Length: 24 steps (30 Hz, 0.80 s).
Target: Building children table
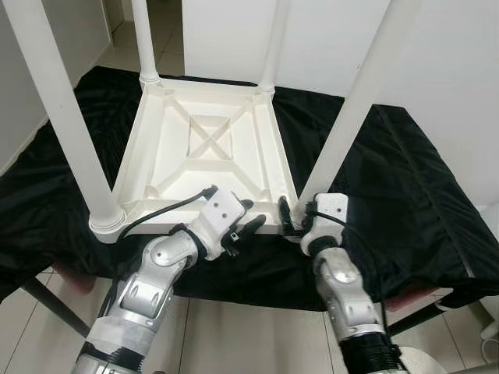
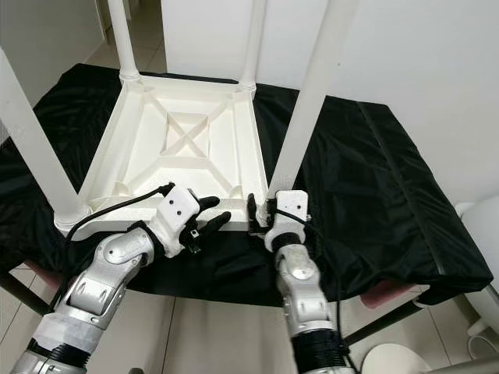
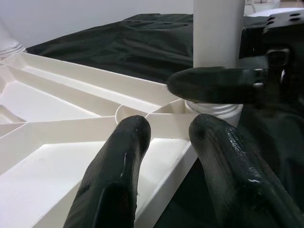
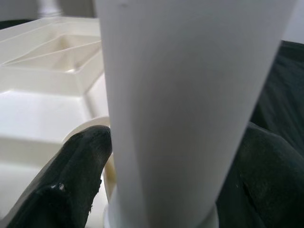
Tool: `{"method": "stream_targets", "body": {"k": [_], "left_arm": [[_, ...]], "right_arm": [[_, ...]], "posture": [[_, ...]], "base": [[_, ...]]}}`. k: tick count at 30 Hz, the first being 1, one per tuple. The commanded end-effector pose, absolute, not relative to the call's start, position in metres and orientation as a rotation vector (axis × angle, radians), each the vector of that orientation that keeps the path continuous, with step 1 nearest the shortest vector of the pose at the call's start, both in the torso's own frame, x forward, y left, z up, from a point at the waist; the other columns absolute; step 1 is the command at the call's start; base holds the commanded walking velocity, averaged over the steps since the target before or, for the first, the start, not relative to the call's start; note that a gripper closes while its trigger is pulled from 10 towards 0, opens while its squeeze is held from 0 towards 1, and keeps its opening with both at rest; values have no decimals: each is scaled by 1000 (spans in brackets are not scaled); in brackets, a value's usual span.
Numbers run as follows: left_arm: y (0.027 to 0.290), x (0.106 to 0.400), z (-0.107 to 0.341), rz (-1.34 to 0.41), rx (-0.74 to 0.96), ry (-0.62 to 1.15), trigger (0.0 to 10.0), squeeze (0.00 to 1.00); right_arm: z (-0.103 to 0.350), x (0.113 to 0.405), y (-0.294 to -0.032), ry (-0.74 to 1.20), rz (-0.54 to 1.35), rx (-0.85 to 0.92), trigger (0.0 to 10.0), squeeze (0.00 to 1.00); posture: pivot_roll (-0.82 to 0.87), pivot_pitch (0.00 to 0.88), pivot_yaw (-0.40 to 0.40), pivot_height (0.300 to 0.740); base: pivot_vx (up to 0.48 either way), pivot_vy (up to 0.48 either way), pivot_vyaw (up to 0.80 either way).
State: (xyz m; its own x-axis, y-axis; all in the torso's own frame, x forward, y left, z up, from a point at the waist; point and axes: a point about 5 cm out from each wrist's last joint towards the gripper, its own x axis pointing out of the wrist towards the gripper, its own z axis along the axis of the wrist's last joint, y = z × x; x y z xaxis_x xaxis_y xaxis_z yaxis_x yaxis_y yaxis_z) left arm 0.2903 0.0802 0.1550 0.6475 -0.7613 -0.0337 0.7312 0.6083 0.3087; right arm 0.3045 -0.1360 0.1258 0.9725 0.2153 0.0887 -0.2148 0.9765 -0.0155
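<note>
Children's table [image 1: 207, 148] lies upside down on a desk [image 1: 405, 195] draped in black cloth, its ribbed white underside facing up and four white legs standing from the corner sockets. The near right leg [image 1: 355, 101] rises at a slant from its socket just before the robot. The right claw [image 1: 295, 220] sits at the base of that leg — in the right wrist view one black finger [image 4: 78, 175] shows on either side of the white tube, closed around it. The left claw [image 1: 243, 222] hovers over the near edge of the tabletop, beside the right one; its two fingers [image 3: 118, 171] stand slightly parted with nothing between them, pointing toward the same socket. The near left leg [image 1: 66, 117] stands well apart, at the other front corner. White walls enclose the desk behind and to the right, with pale tiled floor [image 1: 27, 308] below.
</note>
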Motion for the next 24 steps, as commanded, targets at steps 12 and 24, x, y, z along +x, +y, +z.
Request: {"method": "stream_targets", "body": {"k": [12,24], "left_arm": [[78,292,153,-837,312,-115,10000,0],[75,296,157,-834,311,-133,10000,0]], "right_arm": [[131,314,-161,-107,614,-122,10000,0],[136,336,-172,-57,720,-196,7255,0]], "posture": [[86,0,-92,740],[80,0,-93,740]], "base": [[0,0,0],[0,0,0]]}}
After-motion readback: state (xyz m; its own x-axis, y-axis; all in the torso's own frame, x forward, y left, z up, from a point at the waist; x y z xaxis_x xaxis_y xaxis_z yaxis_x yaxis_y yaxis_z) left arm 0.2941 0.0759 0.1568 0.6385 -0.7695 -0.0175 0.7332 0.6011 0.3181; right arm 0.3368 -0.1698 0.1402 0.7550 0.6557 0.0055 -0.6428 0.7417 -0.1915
